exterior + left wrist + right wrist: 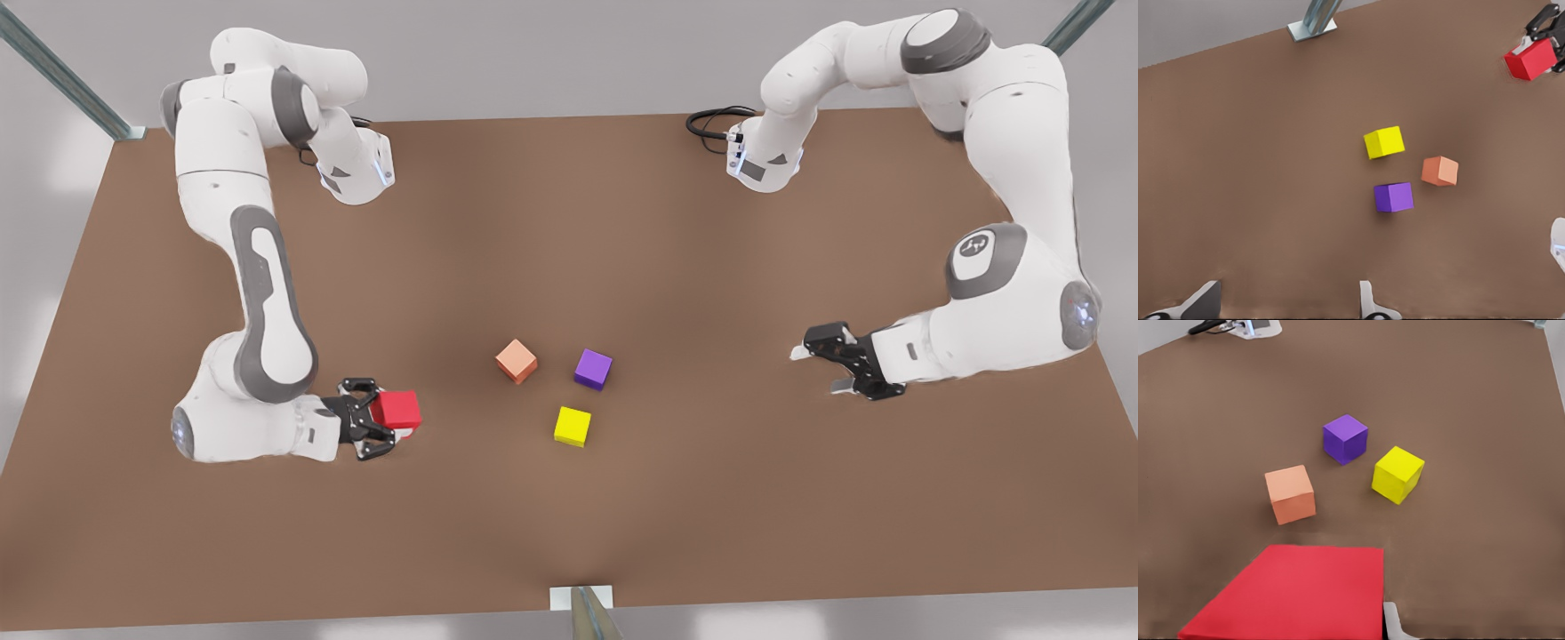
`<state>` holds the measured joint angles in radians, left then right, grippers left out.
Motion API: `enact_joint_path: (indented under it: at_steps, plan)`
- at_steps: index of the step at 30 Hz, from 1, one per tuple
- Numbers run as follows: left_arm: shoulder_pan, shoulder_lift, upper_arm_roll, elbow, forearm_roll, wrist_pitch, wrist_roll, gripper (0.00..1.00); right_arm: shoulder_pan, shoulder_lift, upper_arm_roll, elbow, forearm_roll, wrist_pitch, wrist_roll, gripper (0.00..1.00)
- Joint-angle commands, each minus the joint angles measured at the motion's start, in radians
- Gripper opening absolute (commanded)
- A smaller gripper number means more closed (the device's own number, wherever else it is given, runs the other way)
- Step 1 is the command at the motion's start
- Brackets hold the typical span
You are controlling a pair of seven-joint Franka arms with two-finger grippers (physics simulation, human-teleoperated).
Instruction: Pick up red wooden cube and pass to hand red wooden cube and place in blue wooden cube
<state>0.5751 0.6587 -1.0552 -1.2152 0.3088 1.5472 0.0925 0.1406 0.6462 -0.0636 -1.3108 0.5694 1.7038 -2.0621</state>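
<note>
One step down: right gripper (384, 421) pinches red wooden cube (397, 410) at table's (569, 222) 8 o'clock; handover & placing remain, left gripper (822, 366) waiting spread at 3 o'clock, no blue cube visible.

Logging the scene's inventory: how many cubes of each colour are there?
Red cube: 1
Salmon-orange cube: 1
Purple cube: 1
Yellow cube: 1
Total: 4 cubes. No teal cube in view.
</note>
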Motion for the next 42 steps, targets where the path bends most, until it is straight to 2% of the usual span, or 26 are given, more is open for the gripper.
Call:
enact_joint_path:
  at_steps: [1, 2, 3, 4, 6, 9, 18, 24, 42]
  plan:
    - [-0.366, -0.317, 0.636, -0.112, -0.113, -0.252, -0.413, 1.00, 0.001, -0.042, -0.008, -0.021, -0.577, -0.041, 0.654, 0.48]
    - [-0.717, -0.473, 1.107, -0.251, -0.277, -0.182, -0.151, 1.00, -0.003, -0.042, -0.034, -0.021, -0.669, -0.004, 0.659, 0.48]
    - [-0.777, -0.496, 1.133, -0.263, -0.238, -0.184, -0.160, 1.00, -0.003, -0.042, -0.054, -0.039, -0.689, 0.023, 0.659, 0.48]
    - [-0.779, -0.462, 1.124, -0.239, -0.241, -0.200, -0.162, 1.00, -0.007, -0.042, -0.093, -0.085, -0.695, 0.088, 0.659, 0.48]
    - [-0.776, -0.426, 1.120, -0.234, -0.243, -0.188, -0.162, 1.00, -0.047, -0.065, -0.102, -0.137, -0.706, 0.146, 0.657, 0.48]
    - [-0.782, -0.421, 1.118, -0.224, -0.280, -0.188, -0.158, 1.00, -0.093, -0.154, -0.107, -0.307, -0.735, 0.270, 0.646, 0.48]
    - [-0.784, -0.410, 1.118, -0.205, -0.280, -0.193, -0.160, 1.00, -0.183, -0.129, -0.108, -0.367, -0.752, 0.537, 0.612, 0.48]
    - [-0.776, -0.390, 1.118, -0.208, -0.284, -0.199, -0.160, 1.00, -0.260, -0.091, -0.107, -0.378, -0.746, 0.566, 0.560, 0.48]
    - [-0.781, -0.375, 1.090, -0.205, -0.277, -0.211, -0.165, 1.00, -0.296, -0.048, -0.102, -0.423, -0.714, 0.614, 0.550, 0.49]
